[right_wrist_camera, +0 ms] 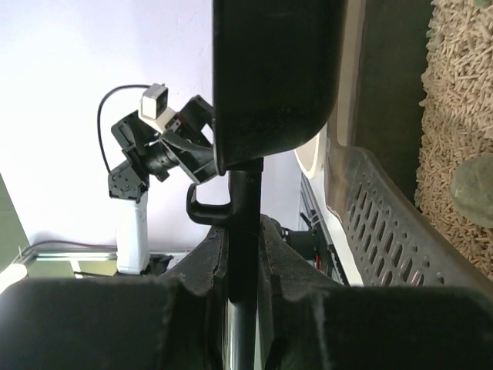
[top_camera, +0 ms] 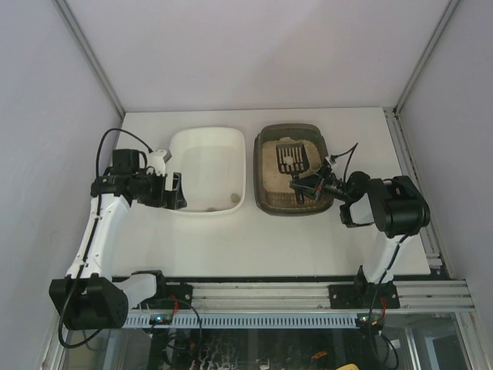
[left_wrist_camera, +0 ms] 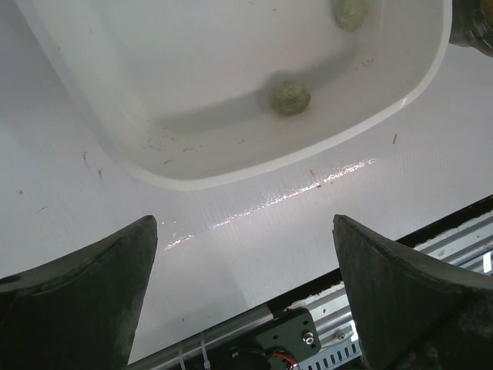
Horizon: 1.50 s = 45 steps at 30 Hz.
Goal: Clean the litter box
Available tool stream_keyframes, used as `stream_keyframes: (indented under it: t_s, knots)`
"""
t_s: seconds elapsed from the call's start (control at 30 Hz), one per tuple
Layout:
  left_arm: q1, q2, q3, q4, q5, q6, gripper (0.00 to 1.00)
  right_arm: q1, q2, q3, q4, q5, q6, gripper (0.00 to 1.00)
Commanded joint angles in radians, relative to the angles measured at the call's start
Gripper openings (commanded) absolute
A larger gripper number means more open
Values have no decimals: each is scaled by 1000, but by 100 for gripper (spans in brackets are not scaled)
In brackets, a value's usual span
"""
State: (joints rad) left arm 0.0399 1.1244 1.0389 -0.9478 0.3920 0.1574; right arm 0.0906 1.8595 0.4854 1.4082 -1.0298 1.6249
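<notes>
The dark grey-brown litter box point(top_camera: 260, 179) sits right of centre with beige litter point(top_camera: 271, 168) in it. A black slotted scoop point(top_camera: 291, 158) lies over the litter. My right gripper point(top_camera: 306, 185) is shut on the scoop's handle point(right_wrist_camera: 245, 193) at the box's front right; the right wrist view shows the handle clamped between the jaws point(right_wrist_camera: 245, 247), with pellet litter point(right_wrist_camera: 458, 92) and a greenish clump point(right_wrist_camera: 474, 189) at the right. My left gripper point(top_camera: 177, 193) is open and empty at the white tray's front left corner, its fingers point(left_wrist_camera: 85, 293) spread wide above the table.
The white tray point(top_camera: 174, 148) stands left of the litter box and holds two greenish clumps point(left_wrist_camera: 290, 97) point(left_wrist_camera: 350, 13) near its front. The table's front edge with the mounting rail point(left_wrist_camera: 293, 339) runs well in front of the left gripper. White walls enclose the table.
</notes>
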Motion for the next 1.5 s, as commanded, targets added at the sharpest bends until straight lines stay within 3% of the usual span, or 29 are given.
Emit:
stream_keyframes:
  t_s: [0.0, 0.07, 0.13, 0.2, 0.27, 0.47, 0.6, 0.77, 1.03, 1.47]
  knots:
    - [15, -19, 14, 15, 0, -4, 100, 29, -74, 46, -9, 8, -24, 0]
    - [37, 0, 28, -3, 68, -6, 100, 81, -139, 87, -237, 18, -153, 0]
    - [55, 18, 33, -29, 126, 6, 100, 131, -223, 153, -539, 55, -330, 0]
    - [75, 14, 20, -20, 144, 5, 100, 182, -294, 253, -947, 126, -570, 0]
    - [94, 6, 12, -20, 171, 9, 100, 245, -339, 359, -1200, 218, -733, 0]
    - [101, -5, 11, -20, 182, 16, 100, 373, -301, 633, -1660, 465, -940, 0]
    - [104, -4, 9, -16, 178, 17, 100, 507, -220, 869, -1929, 754, -1070, 0]
    - [104, -7, 6, -11, 170, 16, 100, 666, -81, 1072, -2100, 1062, -1156, 0]
    - [107, -17, -4, -3, 150, 13, 100, 832, 85, 1299, -2213, 1438, -1321, 0]
    - [109, -30, -15, 44, 77, -40, 100, 946, 136, 1343, -2169, 1710, -1475, 0]
